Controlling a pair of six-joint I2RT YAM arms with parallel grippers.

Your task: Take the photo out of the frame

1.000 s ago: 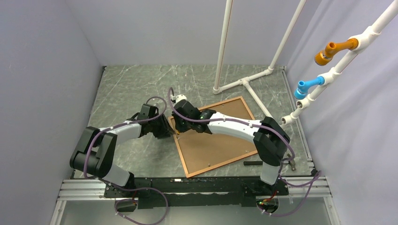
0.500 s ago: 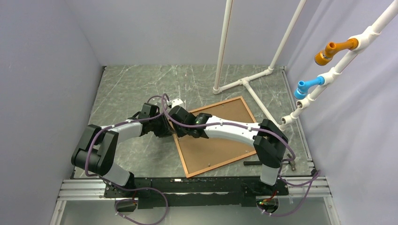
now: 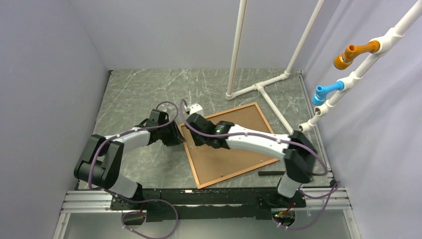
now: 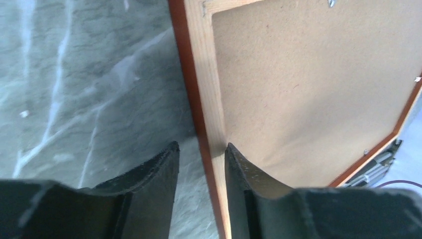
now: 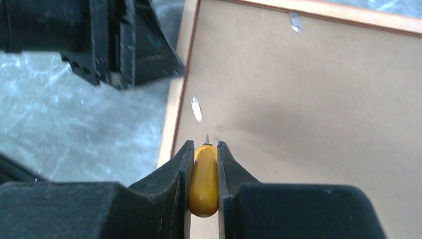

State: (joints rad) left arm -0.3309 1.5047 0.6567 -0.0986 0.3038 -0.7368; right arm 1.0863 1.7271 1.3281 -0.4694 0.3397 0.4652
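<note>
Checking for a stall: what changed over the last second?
The right gripper, shut on the yellow-handled tool, moved left and nearer toward the frame's left rail, then edged back right; its elbow swung out right. The left gripper at that rail, and the frame, stayed put.

The photo (image 4: 308, 89) is showing only its brown board back. Its printed face is lying hidden against the surface (image 4: 89, 89). In the top view the right arm (image 3: 254, 140) is covering part of the left side of the frame (image 4: 205, 74). The left wrist view is cutting the frame off at the top and right. The right gripper (image 5: 204, 145) is hiding the sides of a yellow tool (image 5: 203, 179), whose fine tip is appearing too small to identify. The left gripper (image 4: 201, 149) is showing blurred and cropped in the right wrist view.
</note>
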